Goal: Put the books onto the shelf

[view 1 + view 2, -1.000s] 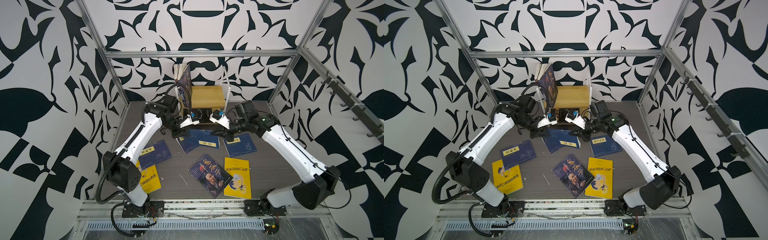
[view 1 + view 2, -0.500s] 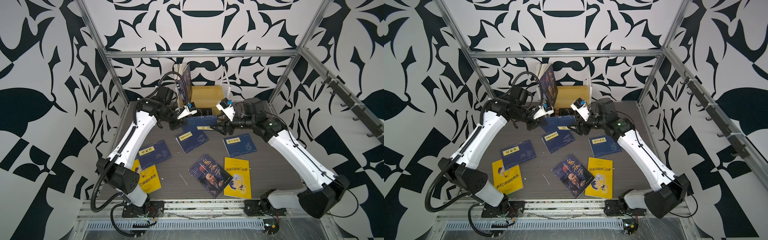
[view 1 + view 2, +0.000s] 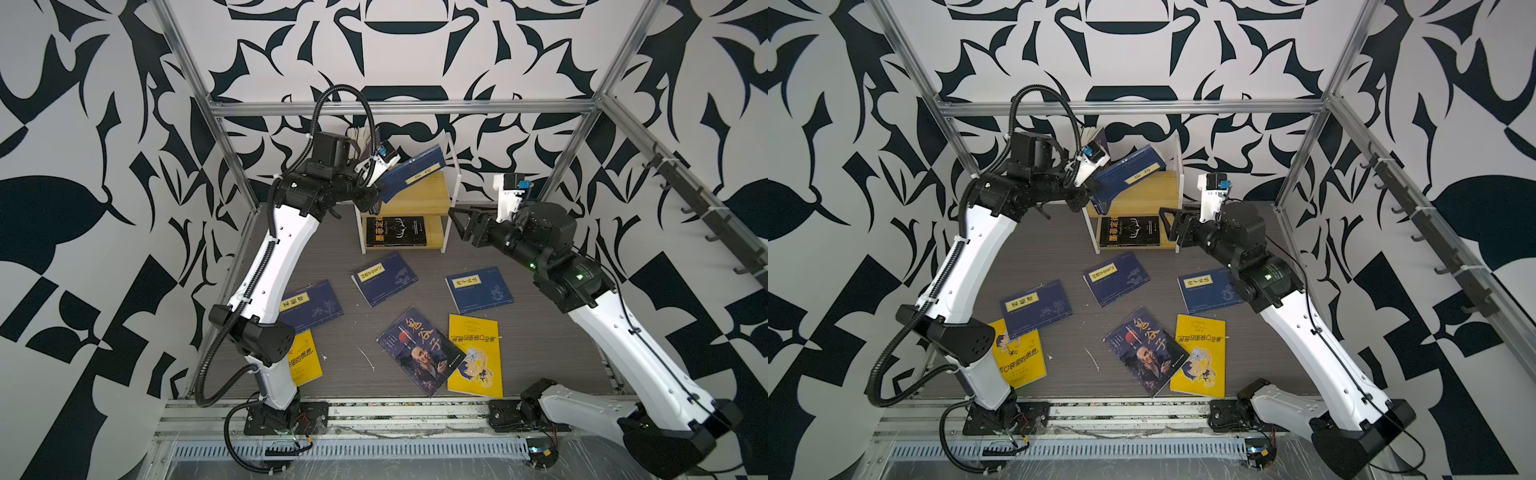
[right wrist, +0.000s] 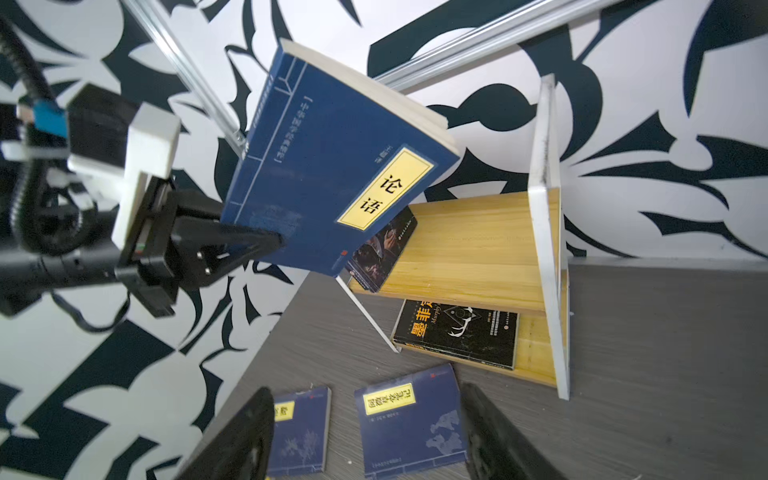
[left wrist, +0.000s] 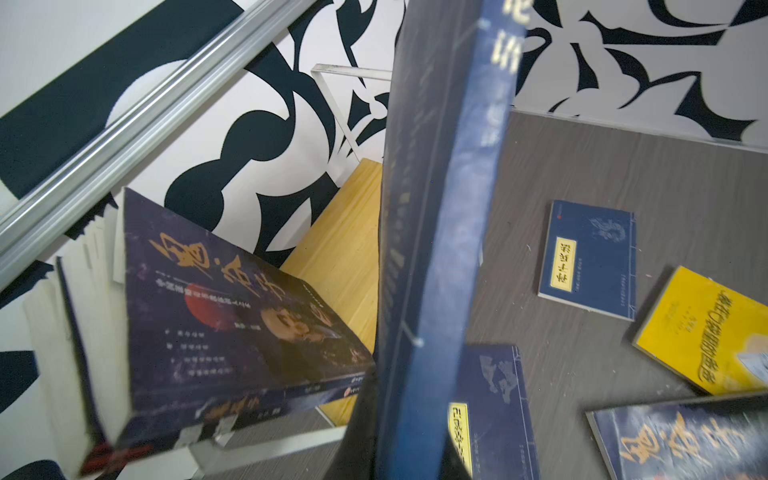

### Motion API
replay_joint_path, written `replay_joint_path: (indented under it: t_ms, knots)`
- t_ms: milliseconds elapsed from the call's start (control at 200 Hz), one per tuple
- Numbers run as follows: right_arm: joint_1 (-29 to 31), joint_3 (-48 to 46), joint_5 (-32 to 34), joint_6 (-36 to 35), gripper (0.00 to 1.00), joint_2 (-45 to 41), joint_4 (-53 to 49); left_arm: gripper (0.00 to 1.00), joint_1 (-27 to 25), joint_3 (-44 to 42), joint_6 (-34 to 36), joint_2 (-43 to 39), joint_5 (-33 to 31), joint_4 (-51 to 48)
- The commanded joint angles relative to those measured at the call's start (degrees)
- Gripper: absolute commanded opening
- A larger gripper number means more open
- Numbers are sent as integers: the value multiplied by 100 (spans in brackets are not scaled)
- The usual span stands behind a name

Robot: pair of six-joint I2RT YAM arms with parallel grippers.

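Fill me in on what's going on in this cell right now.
The left gripper is shut on a navy book, holding it tilted over the top board of the shelf, where a portrait book leans at the left end. The right gripper is open and empty beside the shelf's right side. A black book lies on the lower board. On the table lie three more navy books, two yellow books and a second portrait book.

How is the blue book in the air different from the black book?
The blue book is held tilted by the left pincer above the shelf; the black book lies flat on its bottom board. The blue book has a yellow label; the black book has yellow letters. Both show their covers.
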Motion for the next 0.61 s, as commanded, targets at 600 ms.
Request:
replay_joint_path:
  t_ms: [600]
  knots:
    - [518, 2377, 2992, 3967, 70, 1609, 312, 0, -916, 869, 658, 730, -1548, 1021]
